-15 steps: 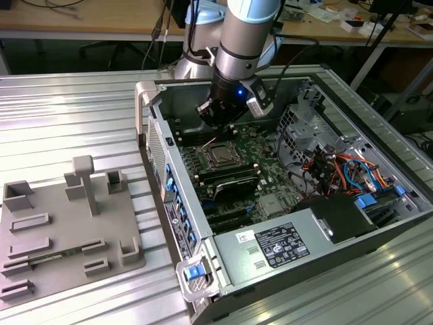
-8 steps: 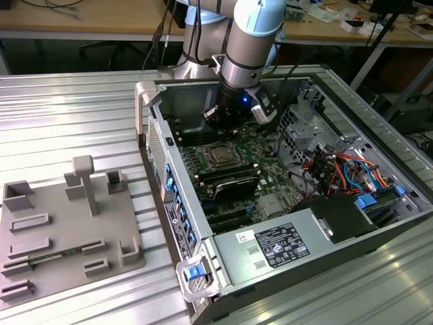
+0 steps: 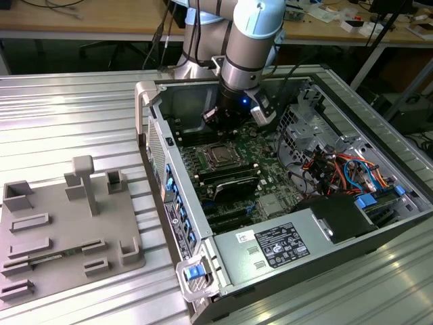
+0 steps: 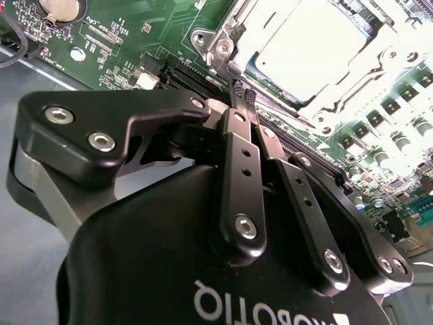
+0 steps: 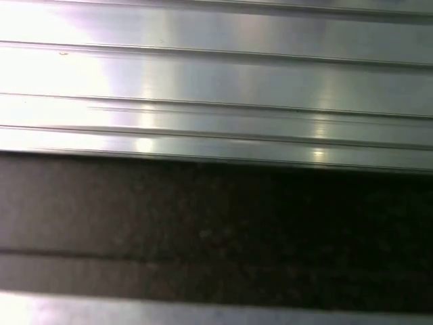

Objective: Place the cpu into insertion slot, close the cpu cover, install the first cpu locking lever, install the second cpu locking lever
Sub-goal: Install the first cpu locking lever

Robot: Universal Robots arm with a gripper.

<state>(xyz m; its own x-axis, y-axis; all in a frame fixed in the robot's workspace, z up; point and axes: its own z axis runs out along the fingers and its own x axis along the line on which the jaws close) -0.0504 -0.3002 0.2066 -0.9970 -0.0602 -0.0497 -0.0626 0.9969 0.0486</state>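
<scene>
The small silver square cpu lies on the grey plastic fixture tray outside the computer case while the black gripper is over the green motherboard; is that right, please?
Not quite: the second wrist view shows the silver cpu seated in the silver-rimmed insertion slot, not on the grey plastic tray. The black gripper is over the green motherboard.

cpu [image 4: 318, 40] cut off by view's edge

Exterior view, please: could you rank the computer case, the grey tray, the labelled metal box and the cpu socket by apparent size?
1. computer case, largest by far
2. grey tray
3. labelled metal box inside the case
4. cpu socket, clearly smallest
</scene>
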